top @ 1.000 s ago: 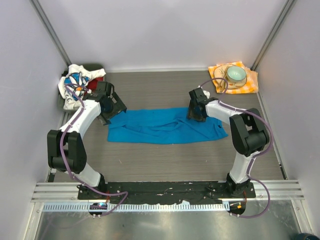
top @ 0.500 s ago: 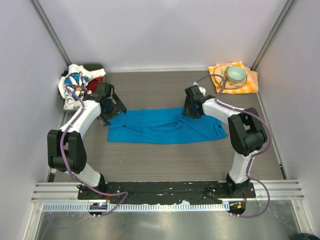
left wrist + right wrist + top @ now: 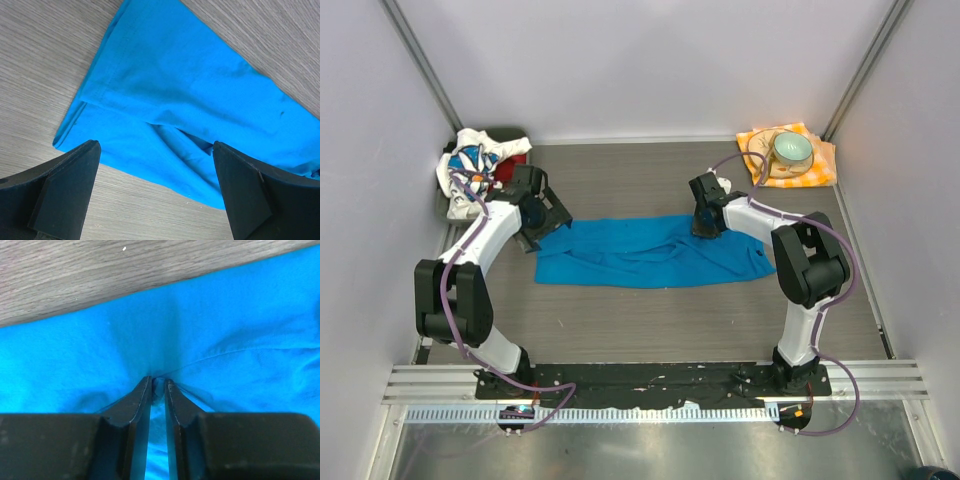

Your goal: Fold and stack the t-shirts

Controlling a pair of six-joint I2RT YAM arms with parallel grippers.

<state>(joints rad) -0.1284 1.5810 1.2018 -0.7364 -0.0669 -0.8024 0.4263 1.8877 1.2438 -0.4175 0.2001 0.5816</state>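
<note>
Grey-brown wood-look table (image 3: 640,180) fills the middle of the top view, and plain white walls (image 3: 650,70) stand around it. At the upper left of that view we see a small heap of clothes. A crumpled white t-shirt (image 3: 465,160) of soft cloth, with big blue flowers printed on it, lies on the heap. A bit of a red t-shirt (image 3: 510,175) peeks out just to the right of it.

Just below and right of the heap we find the black left gripper (image 3: 542,212) on its white arm. It is spread wide and grips nothing. In the left wrist view its two dark fingers (image 3: 65,185) sit at the bottom corners of the frame, far apart, above the left end of the blue cloth. They do not touch it.

A plain bright blue t-shirt (image 3: 640,255) lies across the middle of the table as a long strip with some wrinkles. In the left wrist view its stitched corner rests on the wood at the lower left.

Right of the middle, at the top edge of the blue t-shirt, is the black right gripper (image 3: 705,225). In the right wrist view its fingers are almost together. They pinch a small fold of the blue cloth, and the cloth puckers toward the tips.

At the upper right of the top view we see an orange-and-white checked napkin (image 3: 820,168). A pale green round bowl (image 3: 792,148) sits on it, well apart from the blue t-shirt.
</note>
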